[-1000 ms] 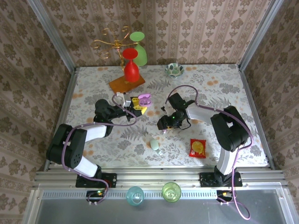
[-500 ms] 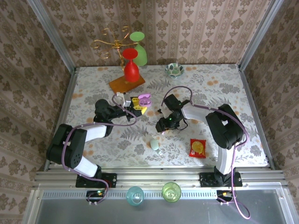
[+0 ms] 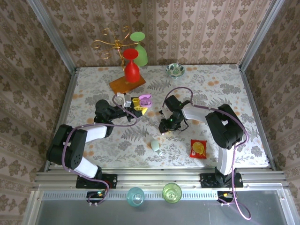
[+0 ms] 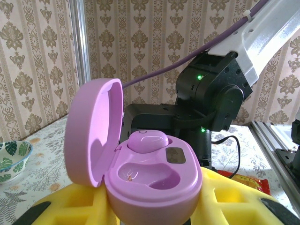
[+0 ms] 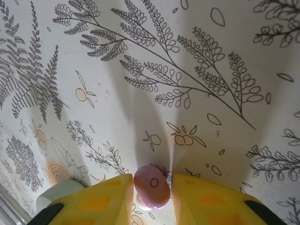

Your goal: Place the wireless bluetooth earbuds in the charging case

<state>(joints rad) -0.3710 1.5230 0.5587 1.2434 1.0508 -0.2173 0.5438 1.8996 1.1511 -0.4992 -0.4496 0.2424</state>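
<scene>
Lilac earbud [image 5: 151,186] lies on the table [image 5: 140,70], pinched in the narrow-set right gripper [image 5: 152,182]: pick-up step. Left gripper [image 4: 152,199] clamps the open charging case [image 4: 136,159]. Next move likely requires lifting, carrying across and aligning with the empty socket [image 4: 149,176].

Bright, even light is falling from above on the worktop [image 3: 211,89], and the arms are casting only faint, soft-edged shadows in the top view. In the left wrist view the lilac case [image 4: 154,187] is showing sharp, with a pale sheen lying on its lid, while the yellow jaws at the bottom edge are blurring. In the right wrist view two broad grey shadows are fanning up the worktop from the out-of-focus jaws, and the lilac earbud [image 5: 151,185] is catching a soft highlight.
</scene>
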